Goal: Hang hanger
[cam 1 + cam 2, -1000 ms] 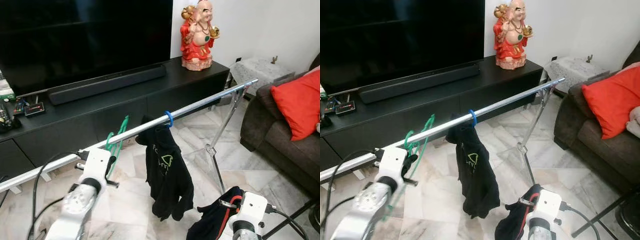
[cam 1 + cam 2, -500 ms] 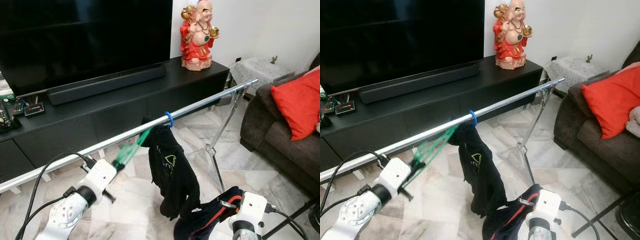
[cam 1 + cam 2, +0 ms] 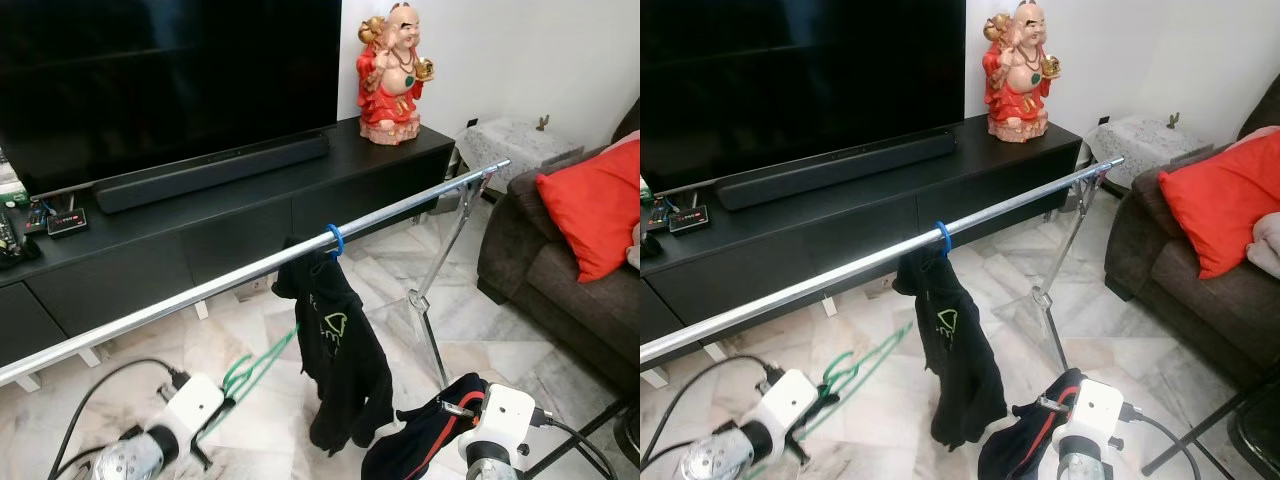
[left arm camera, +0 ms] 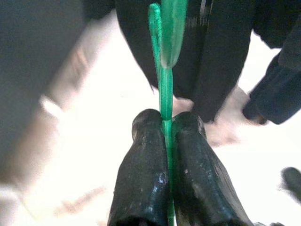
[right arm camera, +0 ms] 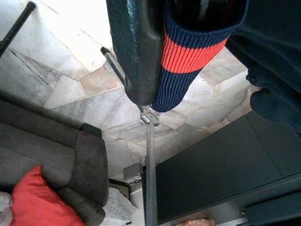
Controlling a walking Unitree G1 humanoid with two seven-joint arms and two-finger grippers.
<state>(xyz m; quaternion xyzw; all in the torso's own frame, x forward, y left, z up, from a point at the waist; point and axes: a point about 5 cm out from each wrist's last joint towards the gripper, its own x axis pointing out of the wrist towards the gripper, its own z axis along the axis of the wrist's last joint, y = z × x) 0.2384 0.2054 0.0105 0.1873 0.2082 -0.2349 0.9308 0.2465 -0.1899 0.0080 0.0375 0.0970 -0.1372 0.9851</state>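
no readable text; only a green logo on the black hoodie (image 3: 335, 360).

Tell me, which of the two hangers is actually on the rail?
The blue hanger, hooked over the rail and carrying the black hoodie. The green hanger is off it, pinched in the left gripper low down.

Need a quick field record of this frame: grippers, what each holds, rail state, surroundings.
left gripper: shut on green hanger, low, below the rail
right gripper: fingers around dark garment with red stripe
rail: silver bar, blue hanger hooked on it
on rail: black hoodie hanging from the blue hanger
green hanger status: not on rail
surroundings: TV cabinet, red figurine, sofa with red cushion
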